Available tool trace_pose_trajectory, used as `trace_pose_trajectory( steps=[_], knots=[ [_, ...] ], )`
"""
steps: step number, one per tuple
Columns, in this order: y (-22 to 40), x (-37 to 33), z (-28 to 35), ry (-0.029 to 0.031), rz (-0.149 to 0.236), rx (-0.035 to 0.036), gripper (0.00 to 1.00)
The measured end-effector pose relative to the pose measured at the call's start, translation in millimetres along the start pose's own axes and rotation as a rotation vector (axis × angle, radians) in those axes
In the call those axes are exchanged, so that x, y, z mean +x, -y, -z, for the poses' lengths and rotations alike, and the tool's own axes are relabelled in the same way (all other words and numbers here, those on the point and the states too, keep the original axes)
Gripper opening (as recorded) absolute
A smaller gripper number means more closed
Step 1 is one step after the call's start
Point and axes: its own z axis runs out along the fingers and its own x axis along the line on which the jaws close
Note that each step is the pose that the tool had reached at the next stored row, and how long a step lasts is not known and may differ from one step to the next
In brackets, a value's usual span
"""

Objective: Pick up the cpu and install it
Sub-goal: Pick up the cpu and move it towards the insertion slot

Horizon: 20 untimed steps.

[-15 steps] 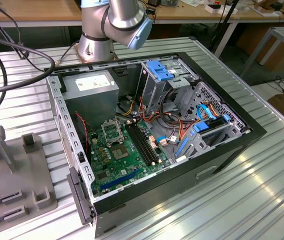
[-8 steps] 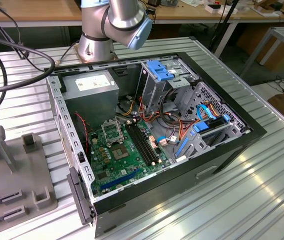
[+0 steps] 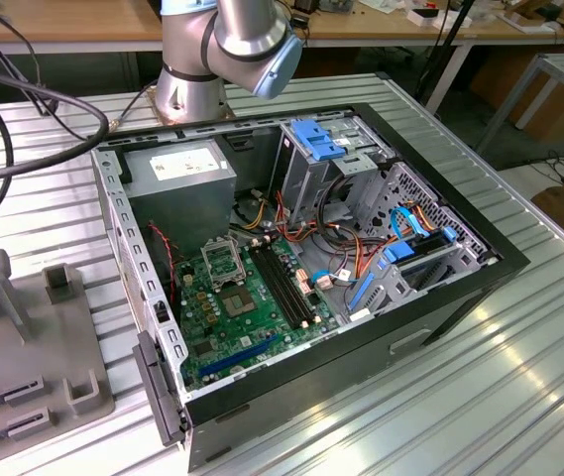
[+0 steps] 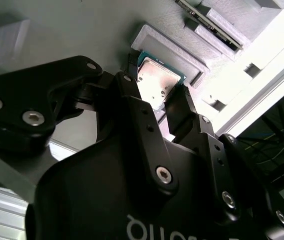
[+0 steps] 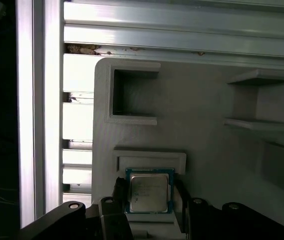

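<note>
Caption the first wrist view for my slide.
Gripper positioned at the cpu, which lies flat, metal top up, on the grey moulded fixture.

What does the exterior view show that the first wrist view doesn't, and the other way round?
The exterior view adds the arm, the open computer case and the green board inside it.
The first wrist view adds the cpu, lying in a pocket of the grey holder, with the gripper right at it.
Shared: the grey holder and the ribbed metal table it sits on.
</note>
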Motion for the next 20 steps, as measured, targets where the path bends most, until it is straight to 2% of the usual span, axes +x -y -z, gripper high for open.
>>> trace_pose_trajectory(
  steps=[10, 18, 19, 20],
  knots=[
    [0.7, -0.2, 11.2, -0.0001, 0.000, 0.0001, 0.47],
    [1.6, -0.4, 24.4, -0.0008, 0.000, -0.0001, 0.47],
    [1.9, -0.5, 28.5, -0.0013, 0.000, -0.0001, 0.47],
    [2.6, -0.7, 39.4, -0.0031, 0.000, -0.0003, 0.47]
  ],
)
